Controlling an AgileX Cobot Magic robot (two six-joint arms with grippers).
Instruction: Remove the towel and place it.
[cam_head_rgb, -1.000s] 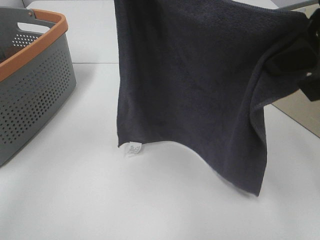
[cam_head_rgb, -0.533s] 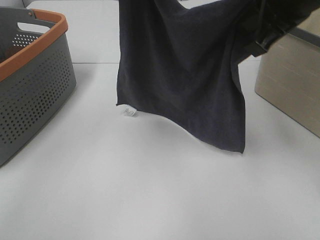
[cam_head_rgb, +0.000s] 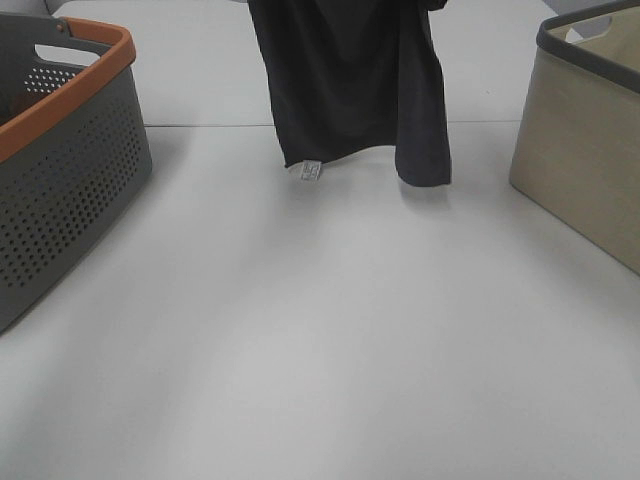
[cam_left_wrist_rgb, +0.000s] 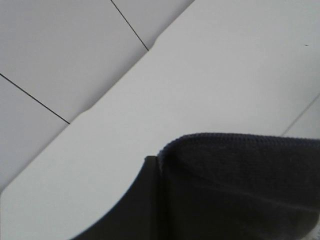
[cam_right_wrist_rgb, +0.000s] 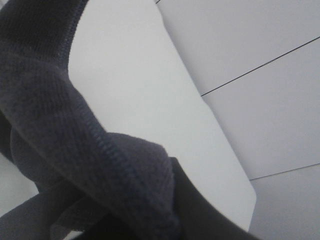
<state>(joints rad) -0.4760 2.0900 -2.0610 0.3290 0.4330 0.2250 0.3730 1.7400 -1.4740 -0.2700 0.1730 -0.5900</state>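
Towel is held up in the air over the middle of the far edge of the bench. It hangs as a dark sheet, and its top passes out of the high view. A white label hangs at one lower corner. The lower hem is just above the bench or brushing it; which cannot be told.

Left gripper: one dark finger is seen pressed against a hemmed fold of the towel. Right gripper: cloth is bunched over one dark finger. The gap between the jaws is hidden in both wrist views. Since the cloth hangs from above, each is judged to be clamped on an upper corner.

Step in hand (judged): the towel is lifted and carried, not yet placed. The task names no place for it. For the next move, both corners should be kept level. The hem should be lowered first onto the chosen spot. Both grips should be released only once the weight is taken. Soft cloth is expected to fold or drag if one side leads.

Surface: a plain white matt bench with one seam running parallel to the far edge.
- A perforated grey basket with an orange rim stands at the left edge.
- A beige basket with a dark rim stands at the right edge.

Room: pale panels with thin dark joints are seen in the wrist views.
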